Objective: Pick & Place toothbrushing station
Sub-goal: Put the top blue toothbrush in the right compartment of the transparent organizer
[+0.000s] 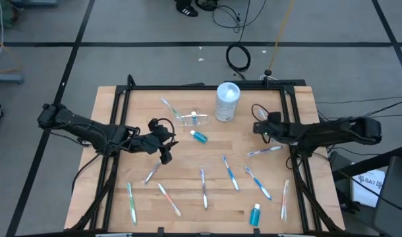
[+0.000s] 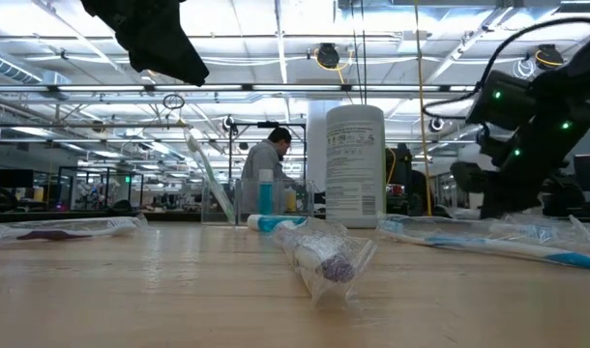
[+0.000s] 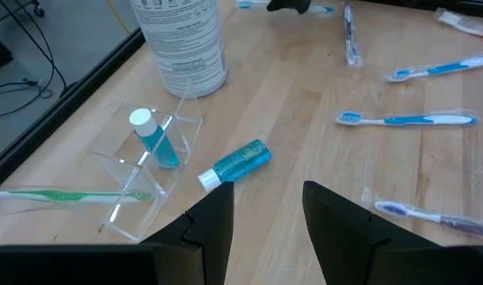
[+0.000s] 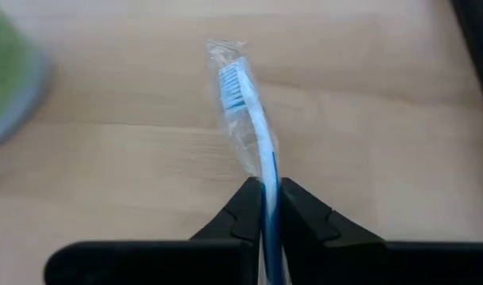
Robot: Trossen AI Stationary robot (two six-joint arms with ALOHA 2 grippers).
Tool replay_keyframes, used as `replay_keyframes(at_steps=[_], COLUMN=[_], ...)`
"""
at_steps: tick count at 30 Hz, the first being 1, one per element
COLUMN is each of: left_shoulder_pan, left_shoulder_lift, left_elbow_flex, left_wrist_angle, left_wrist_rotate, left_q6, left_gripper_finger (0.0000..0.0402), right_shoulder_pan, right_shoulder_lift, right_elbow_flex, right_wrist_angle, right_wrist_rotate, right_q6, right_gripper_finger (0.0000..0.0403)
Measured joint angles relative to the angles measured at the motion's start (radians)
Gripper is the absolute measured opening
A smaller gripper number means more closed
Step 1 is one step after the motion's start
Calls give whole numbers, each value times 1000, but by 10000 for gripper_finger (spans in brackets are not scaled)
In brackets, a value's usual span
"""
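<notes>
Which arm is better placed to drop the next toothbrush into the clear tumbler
Right. The right gripper is shut on a wrapped blue toothbrush. The left gripper hangs open and empty, though nearer the tumbler.

Toothbrushes [image 1: 231, 172]: ten. Toothpaste tubes [image 1: 200, 136]: three. Clear tumbler [image 1: 186, 118]: one. White container [image 1: 227, 101]: one.

Wooden table [image 1: 188, 151] carries scattered toothbrushes [image 1: 230, 172], toothpaste tubes [image 1: 200, 136], tumbler [image 1: 188, 118], white container [image 1: 227, 102].
</notes>
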Motion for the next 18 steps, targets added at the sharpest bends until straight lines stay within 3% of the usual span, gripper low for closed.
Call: replay_keyframes(at_steps=[10, 18], left_shoulder_pan=[-4, -7], left_shoulder_lift=[0, 0], left_elbow_flex=[0, 0], left_wrist_angle=[-20, -29], left_wrist_rotate=[9, 11], left_q6=[-8, -34], left_gripper_finger=[159, 159], right_shoulder_pan=[171, 367], right_shoulder_lift=[-224, -237], right_elbow_flex=[1, 1], right_wrist_angle=[32, 186], right_wrist_rotate=[-21, -28], right_q6=[-141, -212], right_gripper_finger=[19, 19])
